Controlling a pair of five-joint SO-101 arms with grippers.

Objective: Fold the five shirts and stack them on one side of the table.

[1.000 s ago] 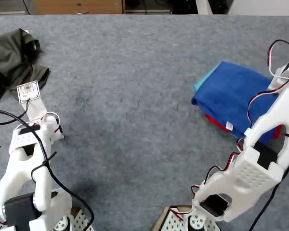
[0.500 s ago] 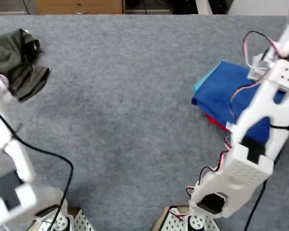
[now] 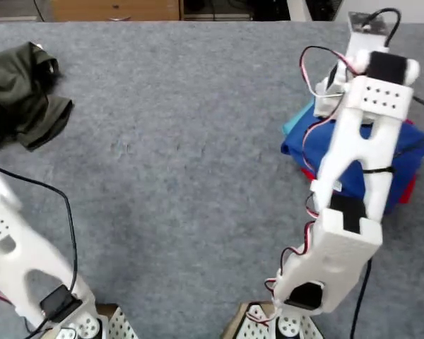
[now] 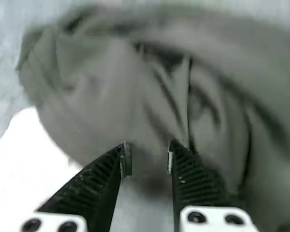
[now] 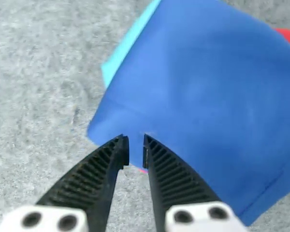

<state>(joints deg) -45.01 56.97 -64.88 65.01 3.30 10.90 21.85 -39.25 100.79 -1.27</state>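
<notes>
A crumpled dark olive shirt (image 3: pixel 20 90) lies at the table's far left corner. In the left wrist view it (image 4: pixel 150 92) is close ahead of my left gripper (image 4: pixel 146 157), which is open by a small gap with nothing between the fingers. A folded stack lies at the right: a blue shirt (image 3: pixel 410 152) on top, a red one (image 3: pixel 407 192) and a cyan one (image 3: pixel 297 121) under it. My right arm (image 3: pixel 364 134) stretches over this stack. My right gripper (image 5: pixel 136 151) hangs above the blue shirt's (image 5: pixel 208 96) edge, jaws almost together and holding nothing.
Grey carpet-like cloth (image 3: pixel 191 155) covers the table, and its broad middle is bare. My left arm (image 3: pixel 18 251) stands at the near left and runs off the view's edge. Wooden furniture (image 3: pixel 113 10) lines the far side.
My left arm swung out to the left edge toward the olive shirt. My right arm swept forward over the blue stack.
</notes>
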